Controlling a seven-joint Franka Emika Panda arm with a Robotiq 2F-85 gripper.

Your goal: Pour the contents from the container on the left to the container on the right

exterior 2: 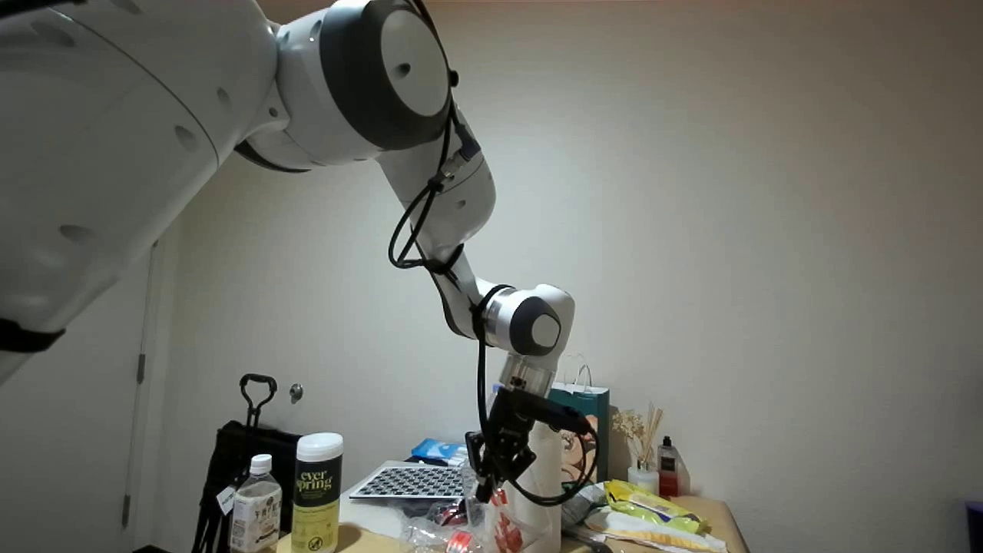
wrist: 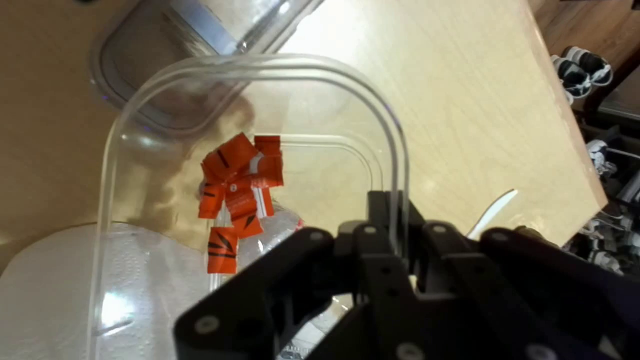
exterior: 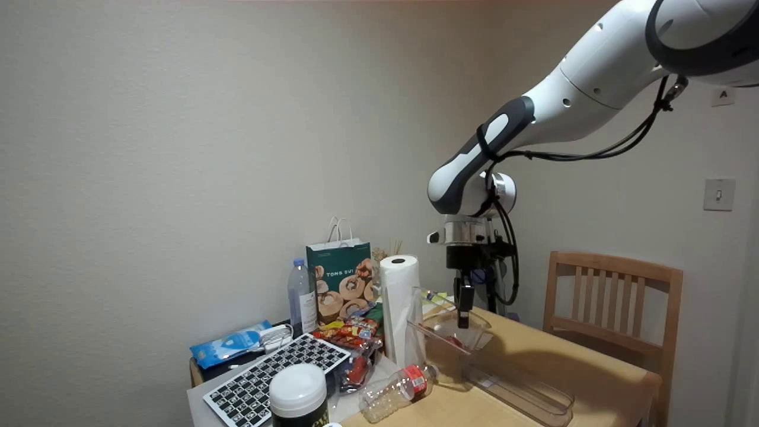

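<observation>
My gripper (wrist: 392, 205) is shut on the wall of a clear plastic container (wrist: 265, 67) with rounded corners. Several orange packets (wrist: 240, 195) lie inside it. In an exterior view the gripper (exterior: 463, 320) points down at the held container (exterior: 436, 356), with a red packet showing inside. In an exterior view the gripper (exterior 2: 484, 491) is above the container's red contents (exterior 2: 505, 530). A second long, clear container (wrist: 112, 70) is on the table, at upper left in the wrist view. It also shows in an exterior view (exterior: 522, 394). I cannot tell whether the held container touches the table.
A paper towel roll (exterior: 398, 314) stands beside the held container; its top shows in the wrist view (wrist: 65, 295). An empty bottle (exterior: 394, 391) lies near it. Snack bags (exterior: 350, 332), a checkered board (exterior: 278, 379) and a white-lidded canister (exterior: 298, 391) are nearby.
</observation>
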